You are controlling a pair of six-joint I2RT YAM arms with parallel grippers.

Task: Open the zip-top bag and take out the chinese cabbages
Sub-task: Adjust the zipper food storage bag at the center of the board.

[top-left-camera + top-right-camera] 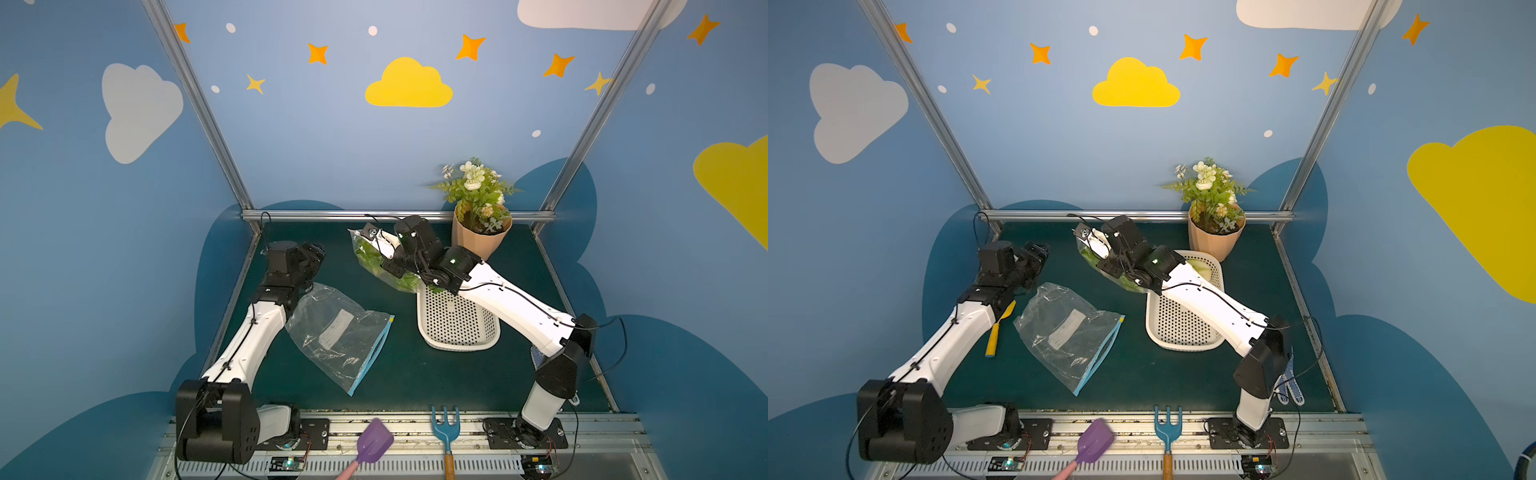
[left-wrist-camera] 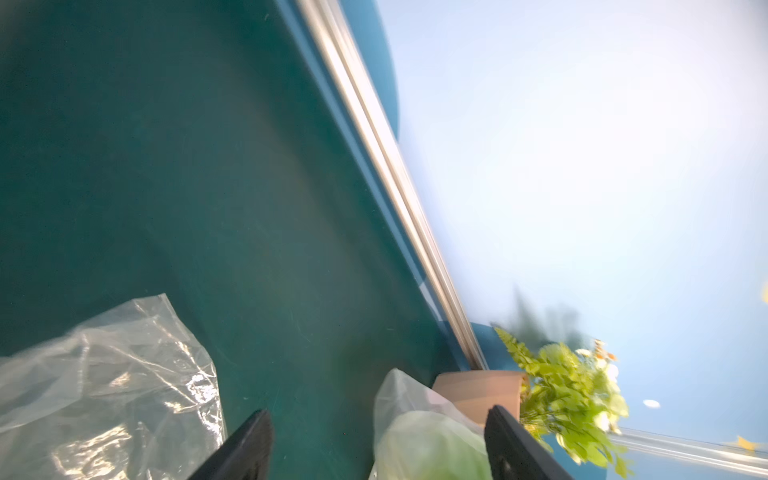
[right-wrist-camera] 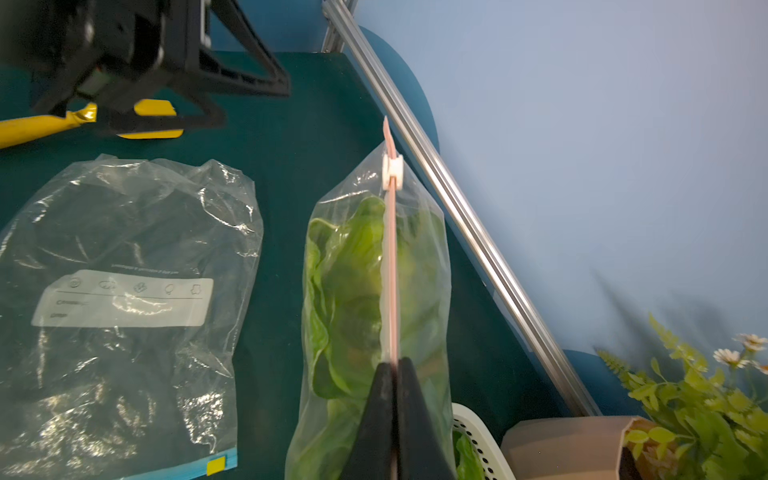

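Cabbages [image 3: 345,299] bright green; bag [image 3: 424,249] clear, pink zip [image 3: 390,270], white slider [image 3: 392,170]; basket [image 1: 457,324] white w/ hole grid; mat [image 1: 407,374] dark green.

The whole green tabletop [image 1: 415,374] is being overlooked from high above its front edge in both top views, facing the back wall [image 1: 353,158]. The filled zip-top bag [image 3: 353,291] is being framed closely from the right wrist; the flowerpot [image 2: 478,388] is being shared by both wrist views.

Blue walls [image 1: 316,137] all round, yellow cloud [image 1: 408,83] upper centre, orange stars [image 1: 470,47] scattered above, grey-white cloud [image 1: 139,110] upper left. Silver frame rail [image 1: 316,215] across mid-frame. Dark green tabletop [image 1: 407,374] below, evenly lit.
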